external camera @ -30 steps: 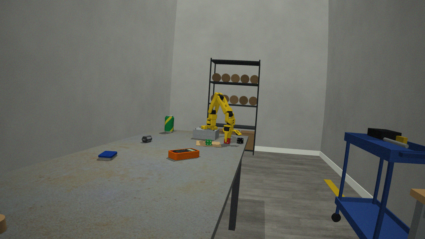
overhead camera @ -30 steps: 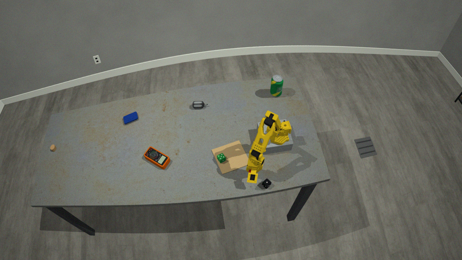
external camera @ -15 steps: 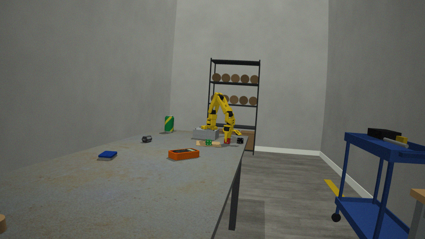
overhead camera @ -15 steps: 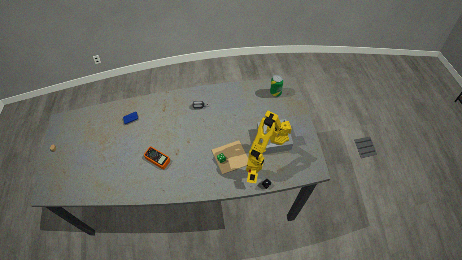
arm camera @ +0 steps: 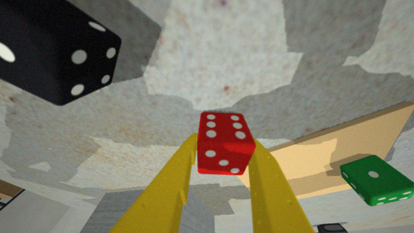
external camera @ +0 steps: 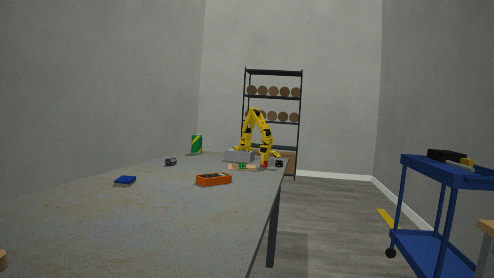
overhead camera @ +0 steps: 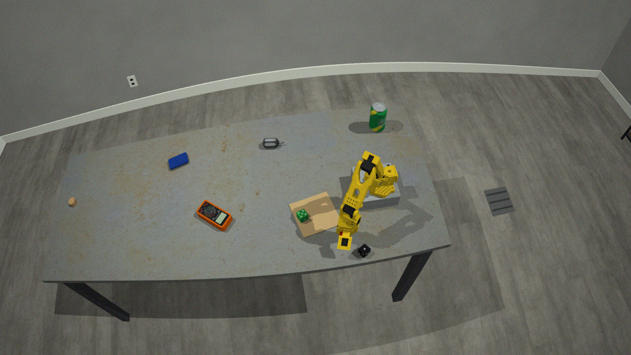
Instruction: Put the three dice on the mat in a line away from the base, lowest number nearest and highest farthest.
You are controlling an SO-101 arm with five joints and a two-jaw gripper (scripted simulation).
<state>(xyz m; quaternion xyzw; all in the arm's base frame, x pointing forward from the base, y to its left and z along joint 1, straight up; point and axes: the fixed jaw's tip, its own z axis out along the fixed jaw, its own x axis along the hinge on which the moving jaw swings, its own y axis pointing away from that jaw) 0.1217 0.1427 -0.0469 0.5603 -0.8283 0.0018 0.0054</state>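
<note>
In the wrist view my gripper is shut on the red die, one yellow finger on each side; its far face shows six pips and its near face three. In the top view the gripper stands just off the tan mat, near the table's front edge; the red die is only a red speck at the gripper there. The green die sits on the mat's left part and shows one pip towards the wrist camera. The black die lies on the bare table right of the gripper, near the edge.
The robot's base stands on a grey block behind the mat. An orange multimeter, a blue block, a small grey motor, a green can and a cork lie elsewhere on the table.
</note>
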